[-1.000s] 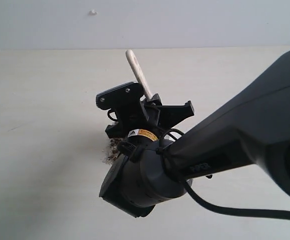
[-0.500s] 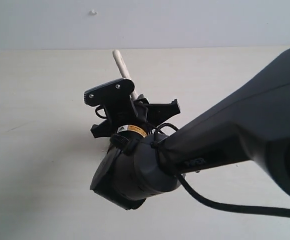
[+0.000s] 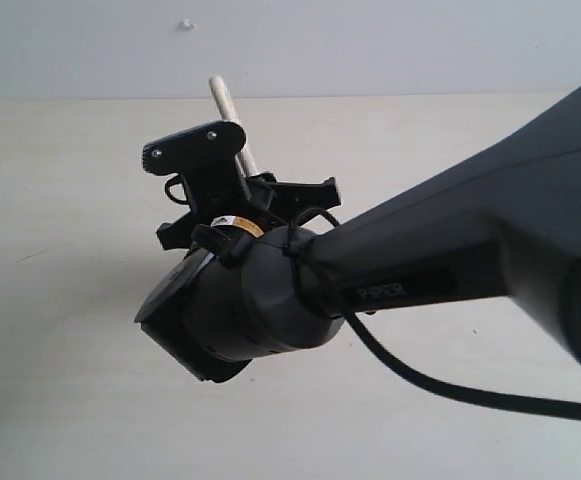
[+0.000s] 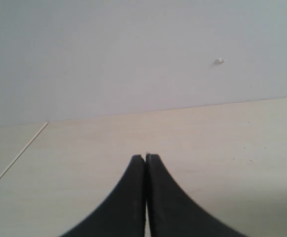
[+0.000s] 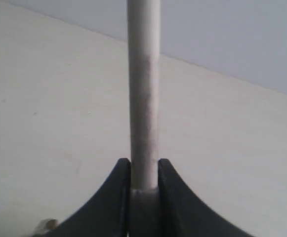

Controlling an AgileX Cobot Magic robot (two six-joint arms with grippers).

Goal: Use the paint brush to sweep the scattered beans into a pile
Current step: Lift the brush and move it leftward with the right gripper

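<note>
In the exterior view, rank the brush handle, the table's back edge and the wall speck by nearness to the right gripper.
1. Brush handle: clamped in the right gripper.
2. Table's back edge: behind it.
3. Wall speck: higher up, beyond the table.

Reaches from the right over the table with the right gripper; clamps the paint brush between the jaws, handle towards the wall behind.

Pale wooden paint brush, handle tilted upward, bristles hidden
</note>
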